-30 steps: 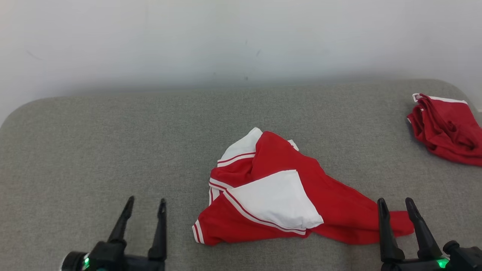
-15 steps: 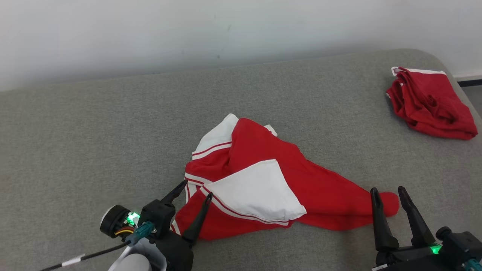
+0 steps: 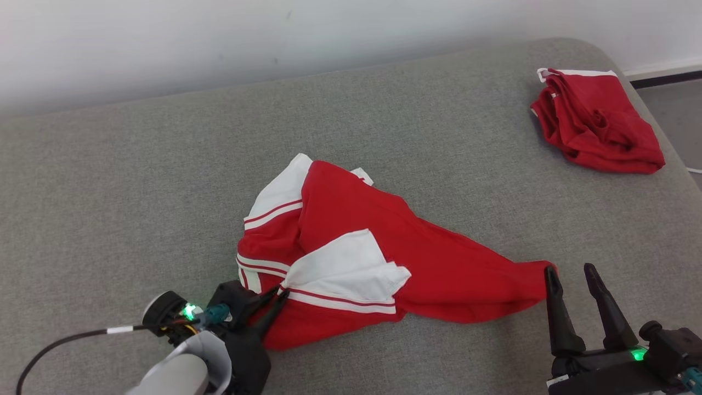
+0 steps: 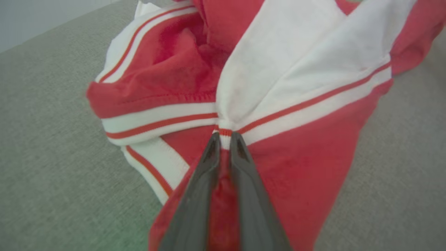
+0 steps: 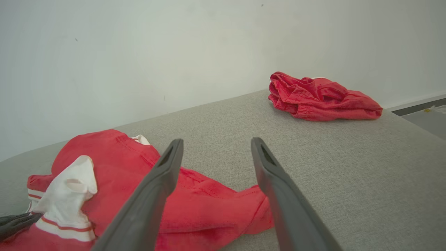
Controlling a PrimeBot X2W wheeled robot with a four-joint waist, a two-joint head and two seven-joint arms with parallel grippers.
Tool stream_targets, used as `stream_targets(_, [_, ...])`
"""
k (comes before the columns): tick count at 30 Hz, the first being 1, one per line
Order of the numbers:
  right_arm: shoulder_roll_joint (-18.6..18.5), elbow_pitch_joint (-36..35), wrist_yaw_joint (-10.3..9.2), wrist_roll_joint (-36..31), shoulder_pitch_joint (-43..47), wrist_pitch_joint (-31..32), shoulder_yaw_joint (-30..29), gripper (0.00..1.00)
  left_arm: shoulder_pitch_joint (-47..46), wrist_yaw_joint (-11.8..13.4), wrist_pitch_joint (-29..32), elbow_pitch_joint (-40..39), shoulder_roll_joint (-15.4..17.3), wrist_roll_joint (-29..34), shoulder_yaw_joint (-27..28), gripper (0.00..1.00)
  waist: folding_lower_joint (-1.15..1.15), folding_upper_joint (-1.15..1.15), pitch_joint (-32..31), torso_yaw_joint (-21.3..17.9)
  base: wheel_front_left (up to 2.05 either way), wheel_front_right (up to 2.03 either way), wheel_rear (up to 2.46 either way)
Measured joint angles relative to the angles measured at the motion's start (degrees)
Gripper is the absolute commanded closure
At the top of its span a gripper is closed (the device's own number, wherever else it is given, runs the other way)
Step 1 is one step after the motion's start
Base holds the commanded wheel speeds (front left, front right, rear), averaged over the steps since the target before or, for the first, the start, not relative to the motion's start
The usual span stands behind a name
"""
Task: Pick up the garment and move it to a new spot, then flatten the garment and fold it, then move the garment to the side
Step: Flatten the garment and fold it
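Within left tool (image 4: 224, 136) — garment (image 3: 340, 208) seam

Plain indoor room, home-like or staged; which cannot be told. A grey fabric-upholstered surface (image 3: 109, 192) with rounded corners is set against a bare white wall (image 3: 164, 38); a dark skirting strip (image 3: 663, 80) and grey floor (image 3: 680, 109) are seen beside it.

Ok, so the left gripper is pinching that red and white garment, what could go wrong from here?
The left gripper pinches the crumpled red and white fabric garment only at a striped seam, with its fingertips; it may slip on lifting.
The right gripper stands open beside the garment's tail, so a one-armed lift would likely keep it bunched.
Carried far right, it could land on the second red cloth heap.
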Motion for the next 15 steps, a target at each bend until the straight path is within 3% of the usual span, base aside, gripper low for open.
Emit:
stream_targets(5, [0.1,-0.1,0.00,0.0,0.0,0.0,-0.5,0.00,-3.3,0.0,-4.5,1.2,1.4,-1.4,-1.0,1.00,0.00,0.00,-0.2,0.0,0.00,0.00,0.00])
stream_targets(15, [0.6,0.6,0.00,-1.0,-0.3,0.0,-1.2,0.00,-16.4,0.0,-8.7,1.5,4.6,1.4,4.0,1.00,-0.01,0.00,-2.0,0.0,0.00,0.00,0.00])
